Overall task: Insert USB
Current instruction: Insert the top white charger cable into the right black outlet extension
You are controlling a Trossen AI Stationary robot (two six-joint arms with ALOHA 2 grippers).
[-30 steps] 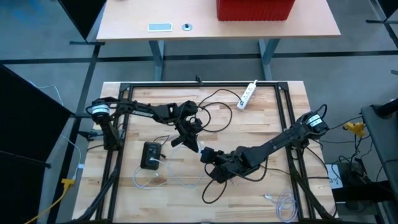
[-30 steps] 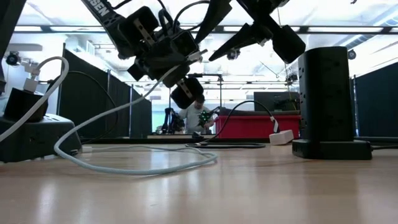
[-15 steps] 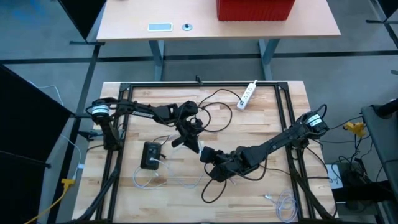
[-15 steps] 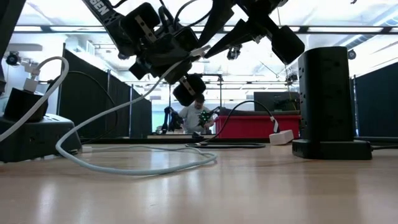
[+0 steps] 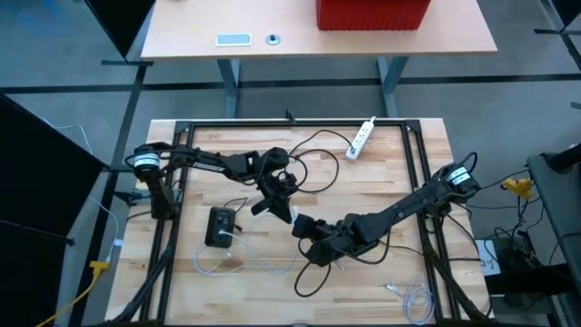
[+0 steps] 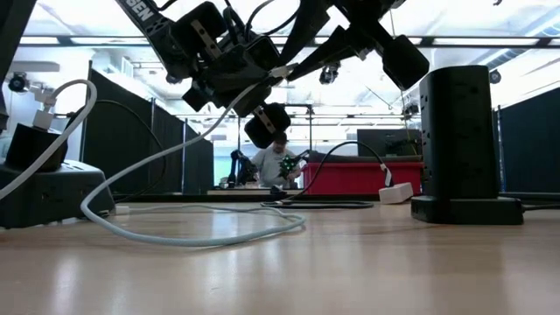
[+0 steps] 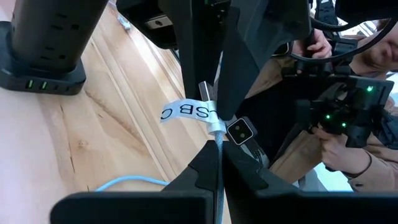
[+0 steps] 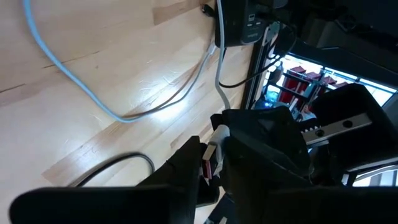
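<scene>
The USB plug [image 7: 206,89] hung in mid-air above the middle of the table [image 5: 399,173], its long axis in line with its pale cable [image 7: 219,138]. Both grippers met on it: the left gripper [image 7: 219,163] pinched the cable just behind, and the right gripper [image 8: 213,152] was closing on the plug itself. The charger block [image 5: 220,226] lay nearest the left arm.

a robotics lab: framed wooden workbench [image 5: 381,282], black partitions [image 6: 131,131], ceiling strip lights [image 6: 490,41].

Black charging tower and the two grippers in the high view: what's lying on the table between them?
Only bare wood, a loop of pale cable and a short black cable show between the charging tower and the left gripper meeting the right gripper, in the high view.
</scene>
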